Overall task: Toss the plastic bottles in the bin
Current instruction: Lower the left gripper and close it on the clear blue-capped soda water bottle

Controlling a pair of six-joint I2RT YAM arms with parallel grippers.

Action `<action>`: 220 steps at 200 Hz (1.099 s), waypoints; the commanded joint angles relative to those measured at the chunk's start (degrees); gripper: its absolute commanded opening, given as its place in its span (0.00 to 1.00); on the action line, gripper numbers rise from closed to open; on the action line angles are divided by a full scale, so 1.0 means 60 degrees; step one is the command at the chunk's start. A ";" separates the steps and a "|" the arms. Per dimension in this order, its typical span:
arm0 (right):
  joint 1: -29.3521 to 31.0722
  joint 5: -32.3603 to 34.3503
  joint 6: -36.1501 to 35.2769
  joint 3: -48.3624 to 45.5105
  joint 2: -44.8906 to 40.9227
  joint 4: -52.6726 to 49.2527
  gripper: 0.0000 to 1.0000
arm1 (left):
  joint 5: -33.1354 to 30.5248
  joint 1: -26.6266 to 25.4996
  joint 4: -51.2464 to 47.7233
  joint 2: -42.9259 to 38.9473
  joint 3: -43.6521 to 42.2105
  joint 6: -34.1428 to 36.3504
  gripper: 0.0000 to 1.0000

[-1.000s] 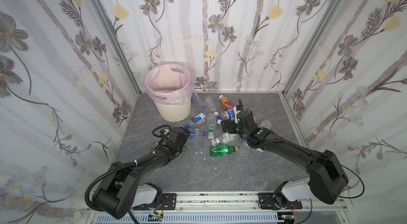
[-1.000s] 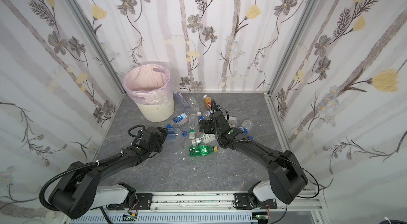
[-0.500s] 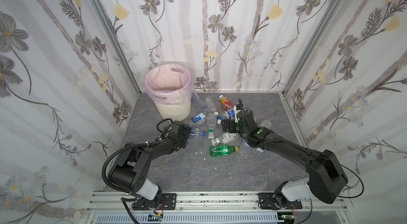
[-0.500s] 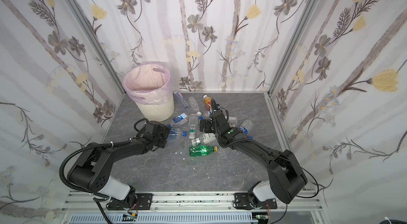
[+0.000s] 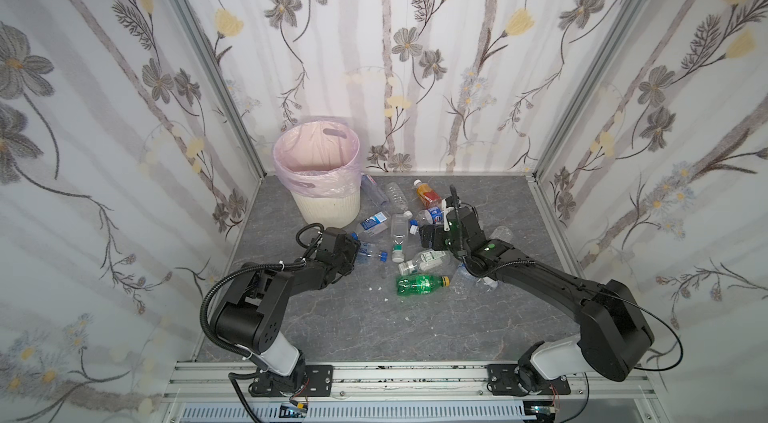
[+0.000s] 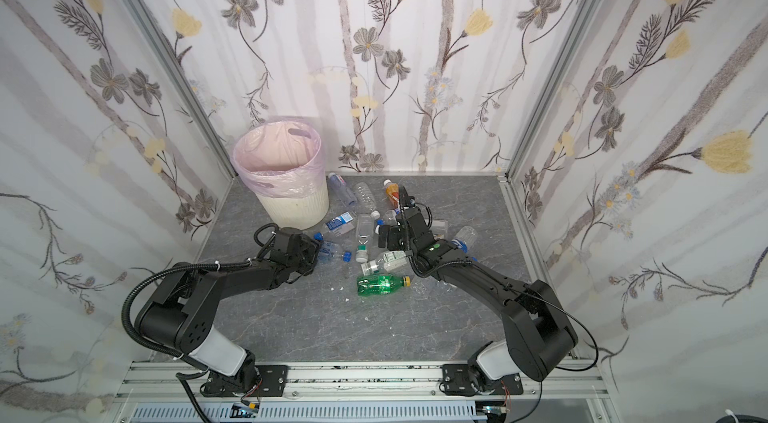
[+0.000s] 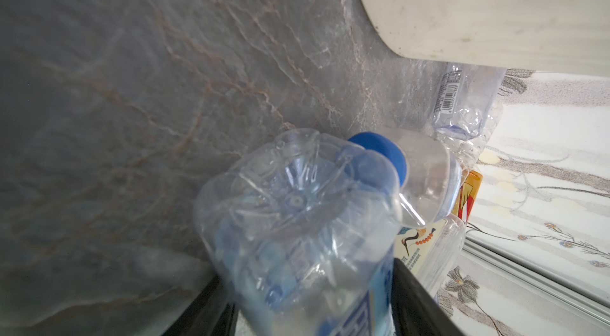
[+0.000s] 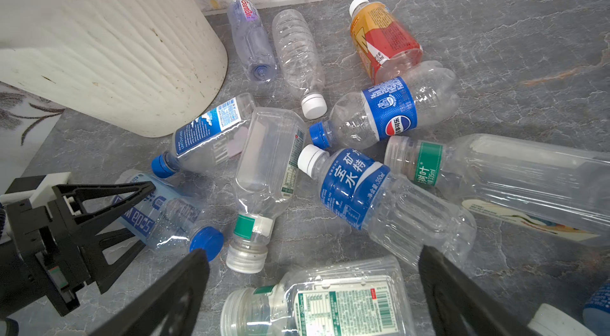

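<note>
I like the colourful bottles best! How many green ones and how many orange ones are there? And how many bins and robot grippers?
green bottles: 1
orange-red bottles: 1
bins: 1
grippers: 2 (left gripper, right gripper)
Total: 5

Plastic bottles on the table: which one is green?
The green plastic bottle with the yellow cap, lying on its side; every other one is clear or orange-red.
</note>
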 commanded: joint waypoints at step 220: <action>0.0250 -0.0102 -0.0349 -0.0173 -0.0060 0.0962 1.00 | 0.0507 0.0580 -0.3187 -0.0241 0.0664 0.0831 0.87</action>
